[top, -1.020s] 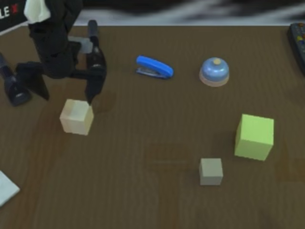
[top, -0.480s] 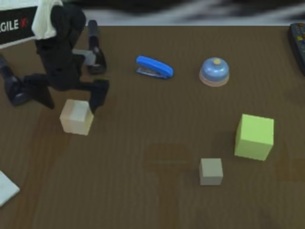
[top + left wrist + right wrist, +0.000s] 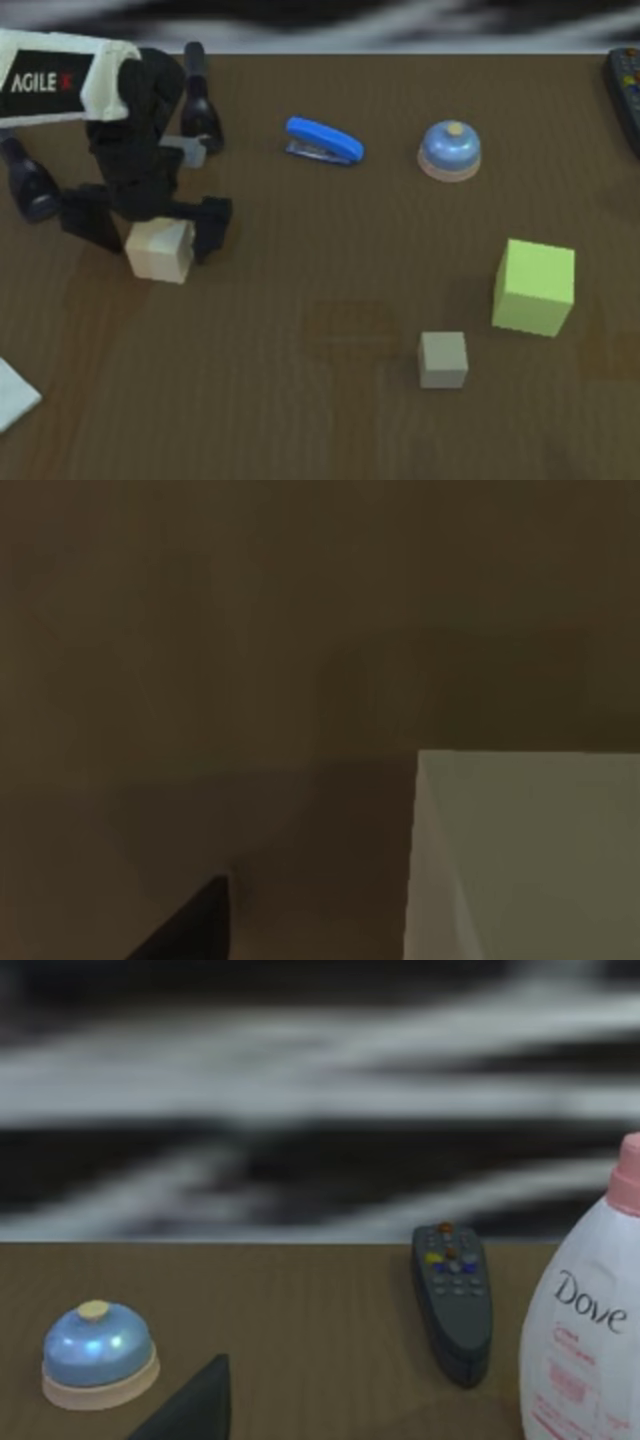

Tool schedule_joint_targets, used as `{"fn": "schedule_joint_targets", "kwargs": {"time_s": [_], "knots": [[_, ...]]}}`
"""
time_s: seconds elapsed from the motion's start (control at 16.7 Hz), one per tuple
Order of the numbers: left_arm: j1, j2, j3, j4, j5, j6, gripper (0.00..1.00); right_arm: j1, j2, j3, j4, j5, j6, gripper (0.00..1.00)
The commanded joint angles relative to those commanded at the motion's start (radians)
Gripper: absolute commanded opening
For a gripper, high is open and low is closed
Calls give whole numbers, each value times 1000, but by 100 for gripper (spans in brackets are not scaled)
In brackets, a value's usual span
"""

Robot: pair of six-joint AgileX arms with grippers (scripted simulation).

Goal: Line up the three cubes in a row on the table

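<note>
The cream cube (image 3: 160, 252) rests on the table (image 3: 300, 420) at the left. My left gripper (image 3: 152, 224) is open and low over it, with one finger (image 3: 212, 226) on each side and small gaps showing. In the left wrist view the cream cube (image 3: 530, 860) fills the corner close up, beside a dark fingertip (image 3: 195, 925). The lime-green cube (image 3: 534, 286) stands at the right, and the small grey-olive cube (image 3: 443, 359) lies just in front of it to its left. My right gripper (image 3: 195, 1410) is out of the top view.
A blue stapler (image 3: 323, 140) and a blue bell (image 3: 449, 150) lie along the back. A dark remote (image 3: 625, 85) sits at the back right edge, next to a white Dove bottle (image 3: 585, 1330). A white flat object (image 3: 12, 392) pokes in at the front left.
My left gripper has come down and forward, from behind the cream cube to straddling it. None of the cubes has moved.
</note>
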Motion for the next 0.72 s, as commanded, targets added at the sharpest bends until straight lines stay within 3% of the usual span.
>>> {"fn": "schedule_joint_targets", "kwargs": {"time_s": [0.06, 0.72], "knots": [[0, 0, 0, 0, 0, 0, 100, 0, 0, 0, 0, 0, 0, 100], [0, 0, 0, 0, 0, 0, 17, 0, 0, 0, 0, 0, 0, 100]]}}
